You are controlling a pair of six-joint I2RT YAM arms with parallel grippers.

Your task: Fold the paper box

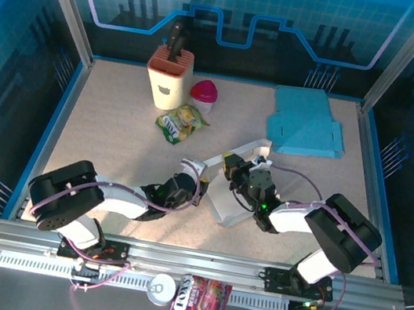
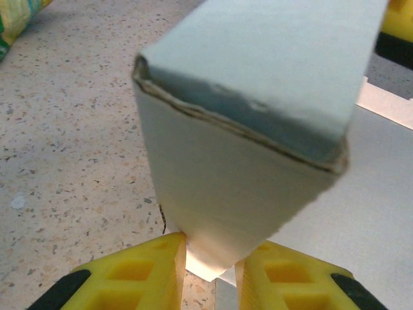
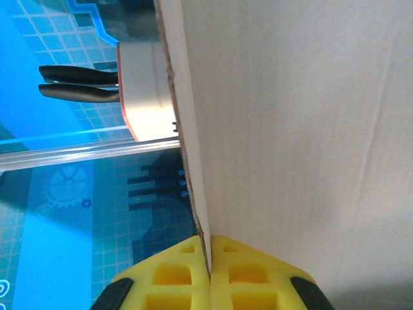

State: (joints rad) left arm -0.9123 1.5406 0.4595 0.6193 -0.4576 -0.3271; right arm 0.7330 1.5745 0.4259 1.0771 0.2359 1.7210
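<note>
On the left, in the top view, the left gripper's (image 1: 189,182) tips are hard to make out behind its own dark wrist. From the left wrist, its yellow fingers (image 2: 132,278) are cut off by the lower edge of the picture. They stand at a narrow setting, one on each side of the lower corner of a folded flap of the paper box (image 2: 245,161), which they are closing on. That flap rises toward the camera and blocks most of what lies behind it. A bare stretch of speckled desk (image 2: 71,142) shows to its left, and a corner of a snack bag (image 2: 14,16) at the far left edge. From above, the paper box (image 1: 229,197) sits near the middle of the desk (image 1: 108,130), between the two grippers. It is half opened, with its long axis slanting from the near centre toward the far right and one strip raised at the far end. How many flaps are folded cannot be told. To the right, the right gripper (image 3: 210,268) is clamped tight on the thin edge of a box panel. That panel covers the right half of the right wrist view. The knife block (image 3: 145,90) is partly hidden behind it.
</note>
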